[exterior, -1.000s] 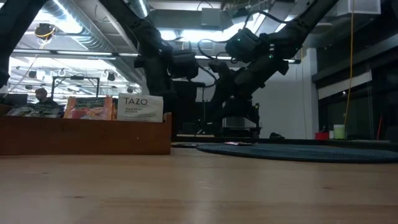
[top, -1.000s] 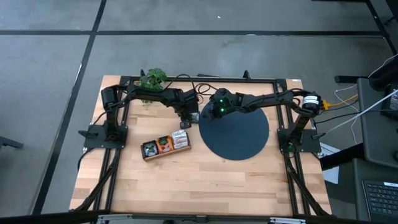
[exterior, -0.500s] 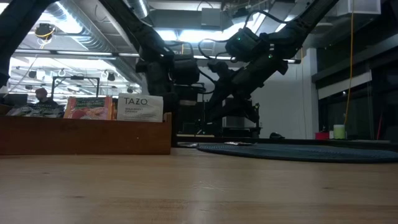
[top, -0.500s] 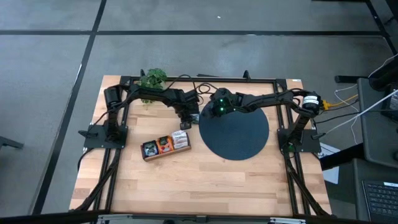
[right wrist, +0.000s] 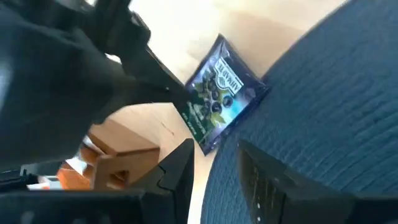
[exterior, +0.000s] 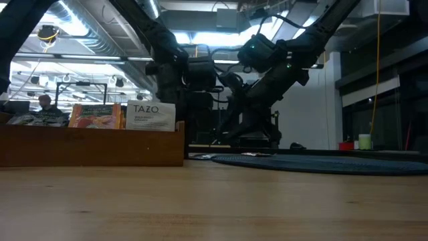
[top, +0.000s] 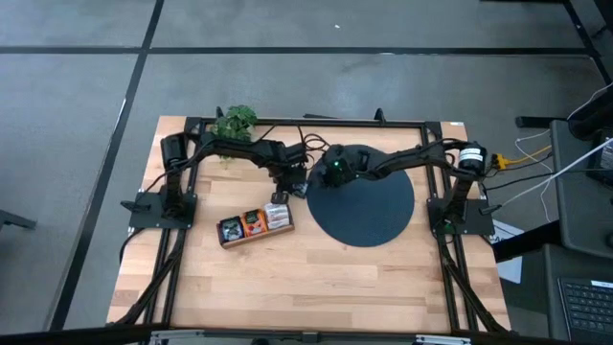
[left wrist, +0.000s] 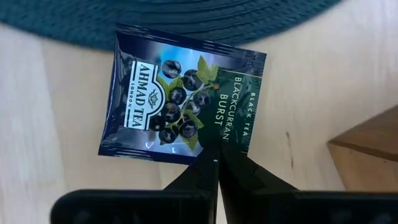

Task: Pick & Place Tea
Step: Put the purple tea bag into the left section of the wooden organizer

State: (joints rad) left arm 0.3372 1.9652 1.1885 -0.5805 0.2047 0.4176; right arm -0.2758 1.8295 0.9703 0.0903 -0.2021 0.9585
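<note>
Floor: grey concrete floor [top: 77,144], matte, crossed by dark straight seam lines [top: 129,96], one running across beyond the table and two running diagonally.

Table: pale butcher-block wooden tabletop [top: 316,278], planks running lengthwise, bordered by a black metal frame [top: 316,122].

Furniture at the right edge of the high view: grey desk corner carrying a dark computer keyboard [top: 586,305]; loose white and yellow cables [top: 536,149] trailing nearby.

Ceiling, low view: exposed ductwork and beams, lit by long white fluorescent light strips [exterior: 73,17].

Far room, low view: dim; dark wall panels [exterior: 381,87] at right; small green container [exterior: 364,141] on a distant ledge.
</note>
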